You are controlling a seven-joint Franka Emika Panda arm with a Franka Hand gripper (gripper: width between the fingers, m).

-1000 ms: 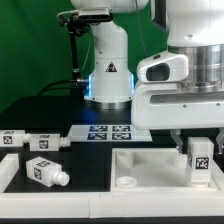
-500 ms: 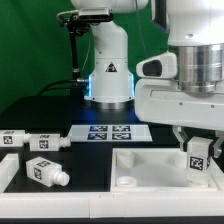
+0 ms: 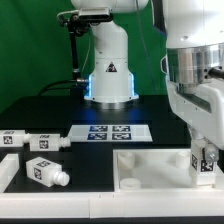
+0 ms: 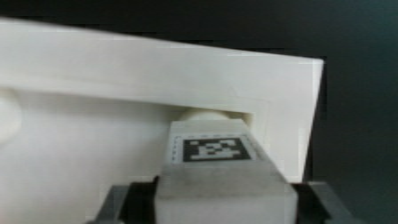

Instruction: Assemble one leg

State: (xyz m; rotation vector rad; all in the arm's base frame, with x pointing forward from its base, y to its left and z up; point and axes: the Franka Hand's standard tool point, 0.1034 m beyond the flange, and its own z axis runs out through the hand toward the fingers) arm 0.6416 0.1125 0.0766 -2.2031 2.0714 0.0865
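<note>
My gripper is shut on a white leg with a black-and-white tag and holds it upright over the large white square tray-like piece, at that piece's corner on the exterior view's right. In the wrist view the leg fills the gap between the dark fingers, its stub end pointing at the white piece. Three more legs lie at the exterior view's left: one nearest the front, one behind it, one at the edge.
The marker board lies flat behind the white piece. The robot's base stands at the back on the black table. A green backdrop closes the scene.
The arm has turned and shifted toward the exterior view's right with the leg in it. The leg still stands at the white piece's corner. The loose legs have not moved.
</note>
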